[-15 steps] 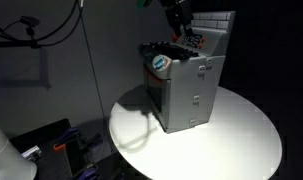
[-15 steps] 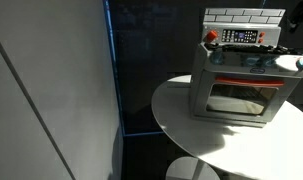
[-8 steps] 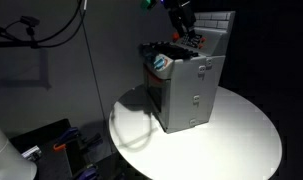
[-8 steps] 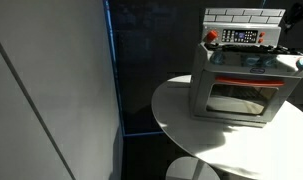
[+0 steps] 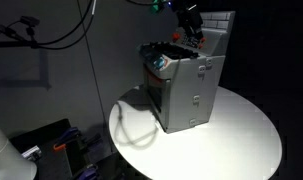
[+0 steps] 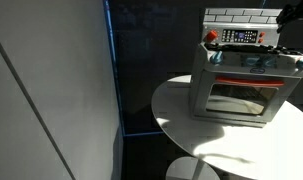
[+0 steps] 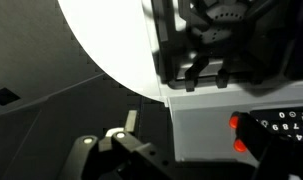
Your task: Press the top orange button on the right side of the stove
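Note:
The grey toy stove [image 5: 186, 85] stands on a round white table and also shows in an exterior view [image 6: 246, 75]. Its white tiled back panel [image 6: 241, 15] rises behind a dark control strip [image 6: 241, 36] with a red-orange button [image 6: 212, 36] at one end. My gripper [image 5: 191, 20] hovers over the back of the cooktop, close to the panel, at the frame edge in an exterior view [image 6: 293, 14]. In the wrist view my gripper [image 7: 196, 138] is open and empty. Two orange buttons [image 7: 234, 122] [image 7: 239, 146] glow right beside one dark finger.
The round white table [image 5: 241, 135] [image 6: 181, 115] carries only the stove. A grey wall panel [image 6: 51, 90] stands beside it. Cables hang at the back [image 5: 51, 35]. The floor around is dark.
My gripper has shifted a little toward the stove's back panel. The stove has not moved.

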Controlling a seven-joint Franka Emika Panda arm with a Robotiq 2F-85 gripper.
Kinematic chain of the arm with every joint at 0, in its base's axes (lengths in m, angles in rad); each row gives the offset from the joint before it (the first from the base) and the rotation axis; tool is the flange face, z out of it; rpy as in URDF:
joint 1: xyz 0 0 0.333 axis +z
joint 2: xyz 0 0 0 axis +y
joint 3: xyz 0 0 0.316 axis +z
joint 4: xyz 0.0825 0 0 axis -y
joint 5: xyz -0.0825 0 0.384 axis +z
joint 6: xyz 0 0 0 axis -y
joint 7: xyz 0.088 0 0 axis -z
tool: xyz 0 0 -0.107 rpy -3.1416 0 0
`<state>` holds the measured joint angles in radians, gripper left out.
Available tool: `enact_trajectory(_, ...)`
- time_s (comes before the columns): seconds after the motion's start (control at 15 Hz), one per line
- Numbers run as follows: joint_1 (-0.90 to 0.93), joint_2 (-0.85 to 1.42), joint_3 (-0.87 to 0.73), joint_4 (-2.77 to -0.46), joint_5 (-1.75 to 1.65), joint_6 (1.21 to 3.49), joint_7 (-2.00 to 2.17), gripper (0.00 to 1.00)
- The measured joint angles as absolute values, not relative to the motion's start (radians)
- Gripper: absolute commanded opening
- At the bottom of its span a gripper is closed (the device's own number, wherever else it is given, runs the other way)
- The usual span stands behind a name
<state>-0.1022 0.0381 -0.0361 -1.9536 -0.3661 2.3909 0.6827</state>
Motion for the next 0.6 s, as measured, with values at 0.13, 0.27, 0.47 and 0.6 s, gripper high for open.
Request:
enact_trajectory(0.13, -0.098, 0.060, -0.041, -1.934, -0.366, 2.394, 0.694, 1.00)
enact_trajectory(0.27, -0.091, 0.079, -0.047, -1.917, -0.366, 2.396, 0.707, 1.00)
enact_trajectory(0.47, -0.078, 0.107, -0.060, -1.890, -0.366, 2.396, 0.723, 1.00)
enact_trajectory(0.6, -0.071, 0.123, -0.067, -1.875, -0.366, 2.396, 0.728, 1.00)
